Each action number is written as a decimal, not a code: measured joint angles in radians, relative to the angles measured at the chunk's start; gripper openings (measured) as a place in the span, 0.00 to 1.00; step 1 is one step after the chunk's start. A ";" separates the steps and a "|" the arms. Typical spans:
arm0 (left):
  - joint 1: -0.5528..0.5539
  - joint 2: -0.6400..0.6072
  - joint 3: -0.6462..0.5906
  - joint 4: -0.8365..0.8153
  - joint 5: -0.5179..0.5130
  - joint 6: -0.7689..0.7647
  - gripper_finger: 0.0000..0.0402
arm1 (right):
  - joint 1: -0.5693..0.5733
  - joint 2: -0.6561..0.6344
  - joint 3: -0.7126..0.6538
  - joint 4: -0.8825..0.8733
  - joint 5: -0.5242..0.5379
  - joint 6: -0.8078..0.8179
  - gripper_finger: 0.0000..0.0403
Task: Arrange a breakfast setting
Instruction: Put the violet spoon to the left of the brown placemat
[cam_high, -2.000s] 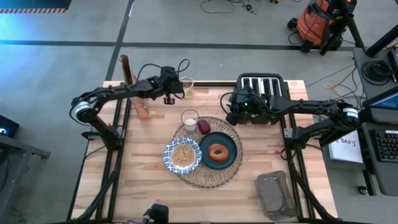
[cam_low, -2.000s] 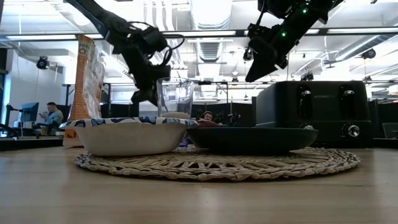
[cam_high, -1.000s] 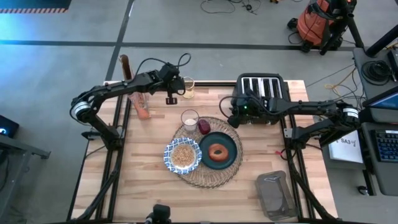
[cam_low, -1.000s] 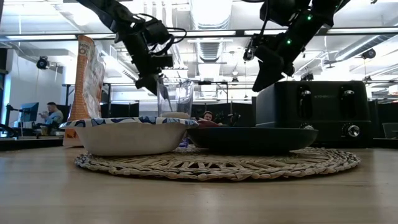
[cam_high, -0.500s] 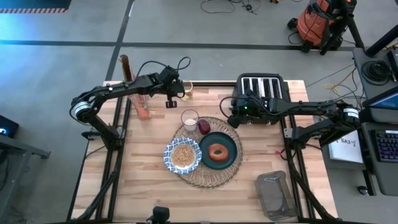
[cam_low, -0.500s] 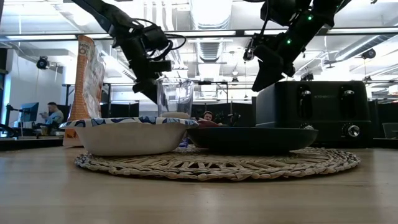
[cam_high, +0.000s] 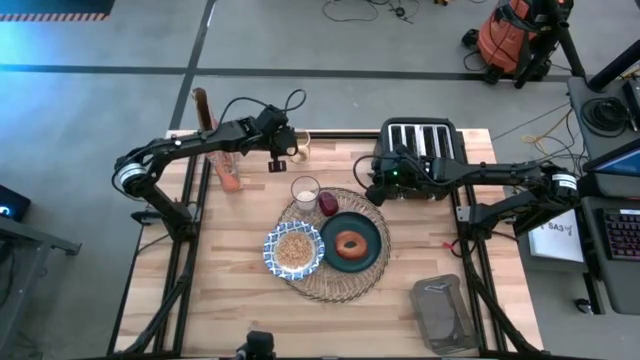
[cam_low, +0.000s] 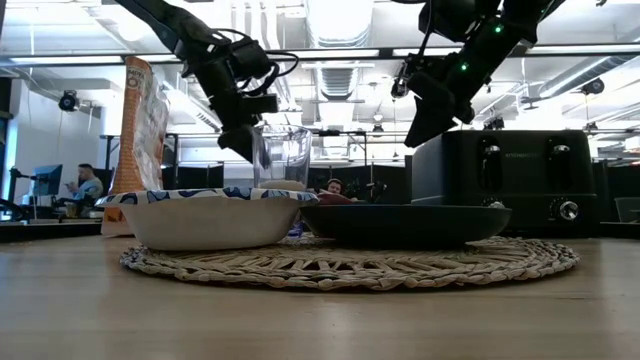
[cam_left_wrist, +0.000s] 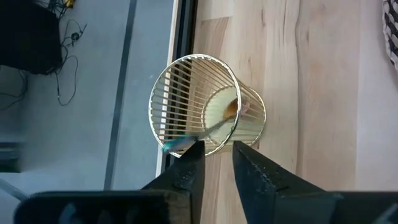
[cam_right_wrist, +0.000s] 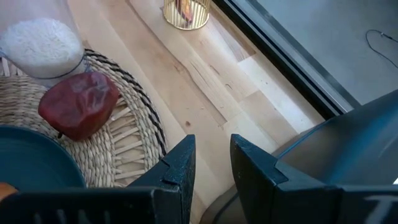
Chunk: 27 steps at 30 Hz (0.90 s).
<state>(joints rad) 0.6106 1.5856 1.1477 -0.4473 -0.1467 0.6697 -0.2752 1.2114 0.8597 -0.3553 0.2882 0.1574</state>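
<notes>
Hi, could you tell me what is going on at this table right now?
A two-armed robot is laying out breakfast. On the woven placemat sit a bowl, a teal plate with a bagel, a glass and a red fruit. The left hand hangs open over a gold wire cup with the blue-handled spoon inside. The right hand, open, waits by the toaster.
</notes>
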 joint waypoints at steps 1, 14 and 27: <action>0.000 0.000 0.000 -0.001 0.000 0.000 0.17 | 0.000 0.000 0.000 0.000 0.000 0.000 0.23; 0.000 0.000 0.000 -0.058 -0.158 0.005 0.20 | 0.000 0.000 0.000 0.001 0.000 0.000 0.23; 0.000 0.001 0.000 -0.054 -0.103 -0.006 0.20 | 0.000 0.000 0.000 0.001 0.000 -0.001 0.23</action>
<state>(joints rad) 0.6102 1.5864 1.1477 -0.5013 -0.2492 0.6635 -0.2752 1.2118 0.8597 -0.3546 0.2882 0.1562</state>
